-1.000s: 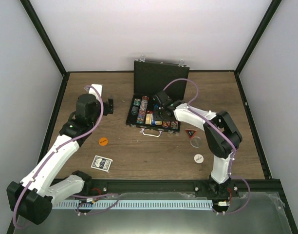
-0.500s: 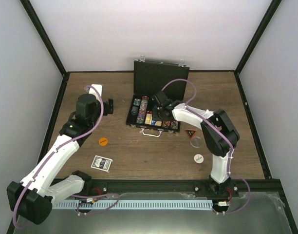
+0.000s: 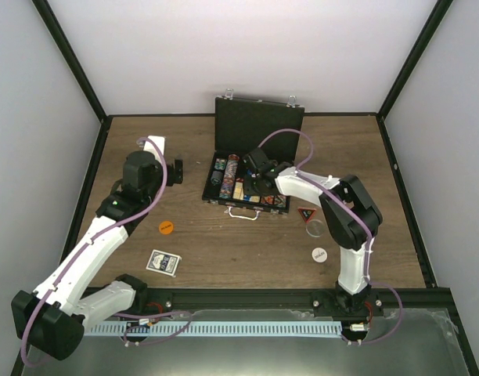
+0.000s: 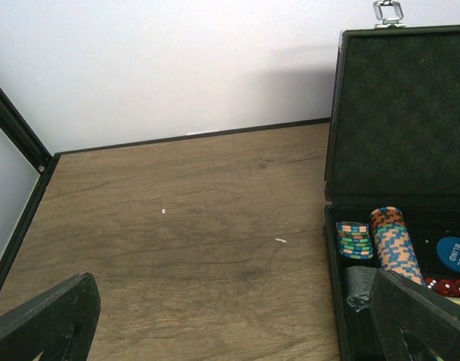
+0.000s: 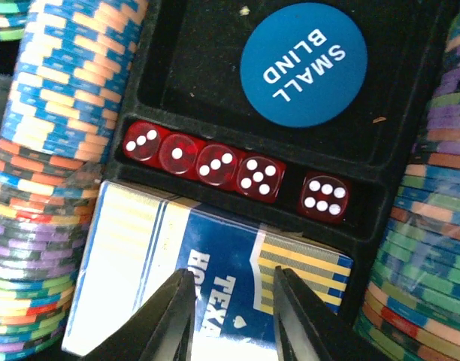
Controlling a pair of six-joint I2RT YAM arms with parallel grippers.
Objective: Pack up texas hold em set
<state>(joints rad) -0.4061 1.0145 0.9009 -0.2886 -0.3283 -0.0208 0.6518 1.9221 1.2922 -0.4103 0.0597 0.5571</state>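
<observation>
The two black fingers (image 5: pixel 170 323) of the right gripper (image 5: pixel 231 282) stand almost together, with only a narrow gap between them and nothing clamped in it. They hang just above a blue and white cardboard card box (image 5: pixel 140 256), which lies in its compartment at the lower middle of the right wrist view. Above the box in that view sits a row of five red translucent dice (image 5: pixel 215 162) in a slot, and above them a round blue disc (image 5: pixel 304 64) printed SMALL BLIND, with rows of multicoloured chips (image 5: pixel 57 113) on both sides. All this is inside the black rectangular hinged case (image 3: pixel 259 125), at the upper middle of the overhead view, with its lid standing open. The left gripper (image 4: pixel 237 323), at the left of the overhead view, has its fingers spread wide and holds nothing, well apart from the case. I judge the packing as partly done. Several pieces lie outside on the brown wooden table (image 3: pixel 247 251): an orange round disc (image 3: pixel 166 227) and a blue-backed card deck (image 3: pixel 163 262) at the lower left, and a dark triangle (image 3: pixel 305 213), a clear round piece (image 3: pixel 315 228) and a white round disc (image 3: pixel 319 254) at the lower right. These must go in, and then the lid must be closed.
</observation>
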